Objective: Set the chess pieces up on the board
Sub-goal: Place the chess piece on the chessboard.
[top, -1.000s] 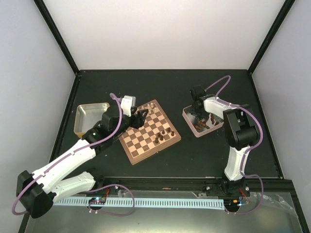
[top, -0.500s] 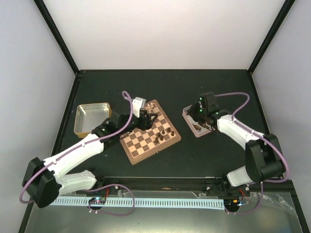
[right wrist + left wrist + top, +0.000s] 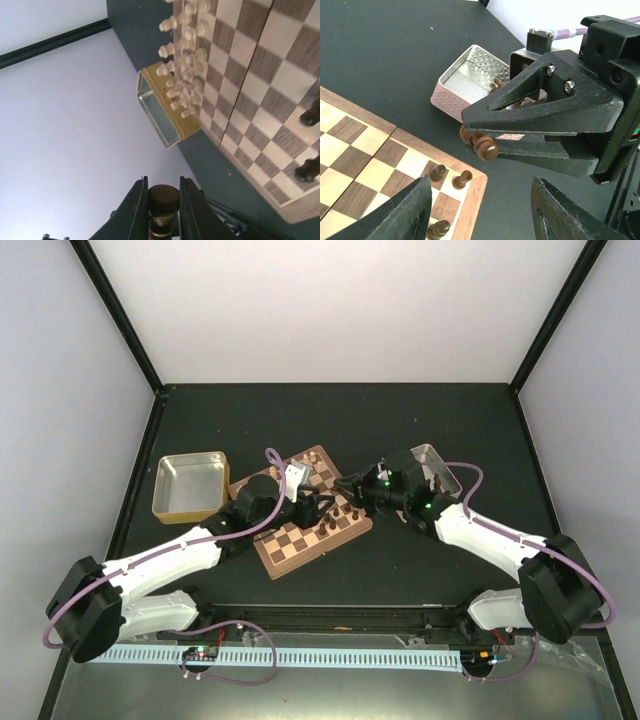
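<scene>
The right gripper (image 3: 479,142) pinched a dark brown piece (image 3: 486,149) tight between its fingers, up in the air over the right edge of the board (image 3: 355,145). The left gripper (image 3: 480,212) had its fingers wide apart (nothing between them) over the board. A few dark pieces (image 3: 451,177) stood near one corner of the board.

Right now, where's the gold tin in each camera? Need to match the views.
Top external: gold tin at the left, apart from the board's left side.
Left wrist: not in it; only the board at lower left.
Right wrist: gold tin near centre, beyond the row of pale pieces at the board's far edge.
Shared landmark: the board, in all three.
</scene>
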You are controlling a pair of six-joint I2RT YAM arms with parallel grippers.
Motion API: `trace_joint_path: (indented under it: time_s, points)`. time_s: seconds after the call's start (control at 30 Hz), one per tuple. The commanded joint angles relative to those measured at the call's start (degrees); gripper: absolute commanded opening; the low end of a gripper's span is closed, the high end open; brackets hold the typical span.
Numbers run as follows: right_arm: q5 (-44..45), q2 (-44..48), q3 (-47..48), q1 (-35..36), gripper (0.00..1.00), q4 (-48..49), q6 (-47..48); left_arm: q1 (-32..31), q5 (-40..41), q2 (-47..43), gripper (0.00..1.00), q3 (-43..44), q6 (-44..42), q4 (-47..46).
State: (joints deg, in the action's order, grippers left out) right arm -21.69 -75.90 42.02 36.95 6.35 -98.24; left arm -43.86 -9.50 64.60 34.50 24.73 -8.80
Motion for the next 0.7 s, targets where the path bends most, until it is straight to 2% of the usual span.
trace_joint_path:
  time_s: [0.0, 0.13, 0.2, 0.53, 0.67]
  points:
    - [-1.93, 0.05, 1.28, 2.13, 0.09, 4.92, -6.71, -0.66, 0.59, -1.28, 0.55, -0.42, 1.01, -6.03]
    - [-2.28, -0.60, 1.98, 3.84, 0.10, 5.15, -7.03, -0.70, 0.60, -0.97, 0.54, -0.58, 0.59, -7.66]
    - [-2.27, -0.74, 2.29, 4.44, 0.10, 5.25, -6.98, -0.70, 1.06, -0.69, 0.51, -0.34, 0.63, -7.78]
    - [-2.92, -0.94, 2.56, 5.12, 0.10, 5.88, -7.34, -0.70, 4.10, 0.45, 0.10, 1.05, -1.04, -5.26]
    - [-1.53, -0.66, 2.82, 5.08, 0.13, 5.19, -5.85, -0.70, 5.71, -0.03, 0.02, 1.90, -1.84, -2.55]
